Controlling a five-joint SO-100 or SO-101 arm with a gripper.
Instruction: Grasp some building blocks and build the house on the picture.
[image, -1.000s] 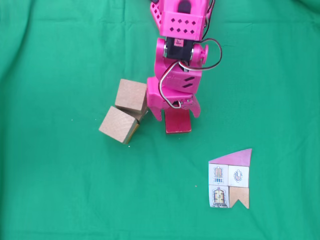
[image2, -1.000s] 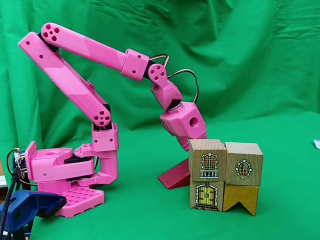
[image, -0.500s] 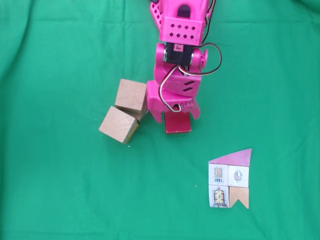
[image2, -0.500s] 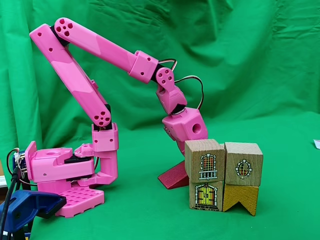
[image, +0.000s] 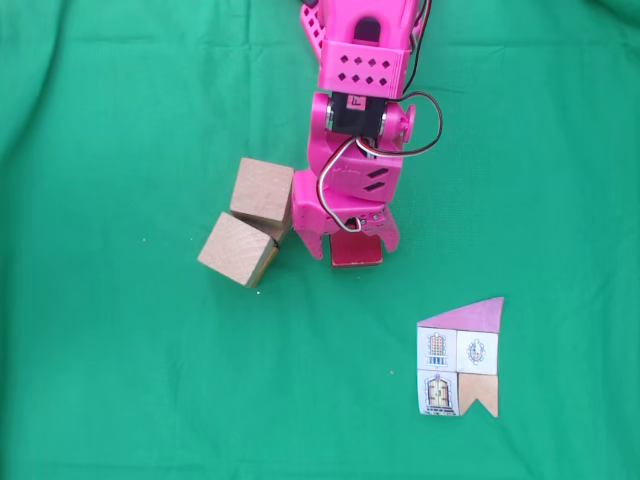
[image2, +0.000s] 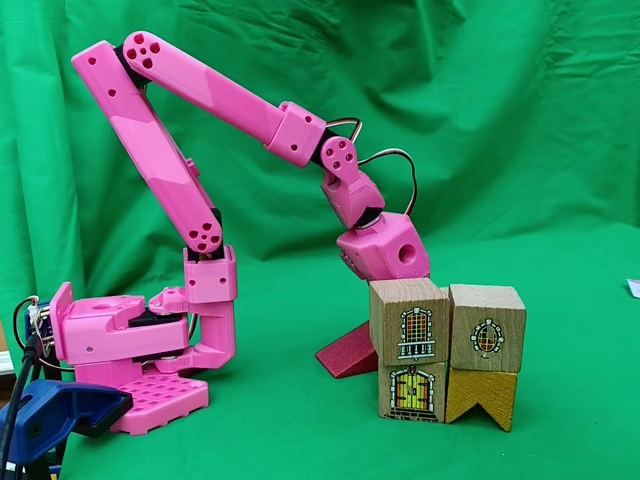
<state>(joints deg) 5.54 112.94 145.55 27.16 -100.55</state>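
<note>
From above, the pink gripper (image: 345, 240) is straddling the dark-red slab (image: 356, 250), fingers spread to either side of it, presumably lining up a grasp; the two wooden cubes (image: 250, 222) are sitting just left, the picture (image: 460, 357) lower right. From the side, the slab (image2: 348, 352) is lying tilted beside stacked printed blocks (image2: 448, 350), which are hiding the fingertips.

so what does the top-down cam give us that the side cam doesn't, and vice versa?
The fixed view from above alone shows the paper house picture flat on the green cloth, and the cubes' plain tops.

The fixed view from the side alone shows the arm's base, the printed window faces on the blocks and a yellow notched block.

Both show the pink gripper over the dark-red slab.
</note>
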